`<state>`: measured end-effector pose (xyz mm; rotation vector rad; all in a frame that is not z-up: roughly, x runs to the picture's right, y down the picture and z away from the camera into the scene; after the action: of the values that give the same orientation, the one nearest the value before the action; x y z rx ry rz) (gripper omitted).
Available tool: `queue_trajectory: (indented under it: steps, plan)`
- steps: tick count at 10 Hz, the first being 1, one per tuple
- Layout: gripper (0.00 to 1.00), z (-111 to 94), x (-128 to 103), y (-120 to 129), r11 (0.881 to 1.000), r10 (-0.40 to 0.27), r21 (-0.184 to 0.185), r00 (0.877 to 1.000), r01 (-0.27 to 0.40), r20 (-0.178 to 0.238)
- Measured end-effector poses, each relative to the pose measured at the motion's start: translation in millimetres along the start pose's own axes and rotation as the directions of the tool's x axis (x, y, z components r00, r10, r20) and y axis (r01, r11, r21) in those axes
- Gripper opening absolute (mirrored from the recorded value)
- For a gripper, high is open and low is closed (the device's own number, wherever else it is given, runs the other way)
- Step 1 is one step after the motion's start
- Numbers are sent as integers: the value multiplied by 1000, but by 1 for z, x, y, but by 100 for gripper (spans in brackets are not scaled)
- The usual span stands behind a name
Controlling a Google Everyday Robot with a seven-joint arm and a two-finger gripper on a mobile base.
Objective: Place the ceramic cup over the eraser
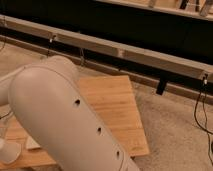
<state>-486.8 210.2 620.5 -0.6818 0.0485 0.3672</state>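
A small white ceramic cup [7,151] shows at the lower left edge, on the wooden board [115,107], partly cut off by the frame. Beside it lies a pale flat piece [33,144], half hidden under my arm; I cannot tell whether it is the eraser. The big white link of my arm [60,115] fills the left and centre of the view and covers most of the board's left side. My gripper is out of view, hidden past the arm.
The board is a table top above grey carpet. A long grey rail [125,52] runs across the back under dark panels, with a black leg [161,85] behind the board. A thin black cable [202,112] hangs at the right.
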Motion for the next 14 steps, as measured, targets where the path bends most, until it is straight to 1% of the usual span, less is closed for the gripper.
queue_trajectory:
  steps: [4, 6, 9, 11, 14]
  plan:
    - [65, 24, 4, -5, 1000, -15, -15, 1000, 15, -17]
    - [65, 30, 6, -2, 999, -33, -18, 999, 32, -18]
    - [65, 36, 13, 7, 998, -62, -26, 998, 61, -25]
    - [65, 38, 16, 11, 997, -76, -25, 997, 75, -31]
    - [65, 43, 16, 21, 994, -108, -24, 994, 107, -31]
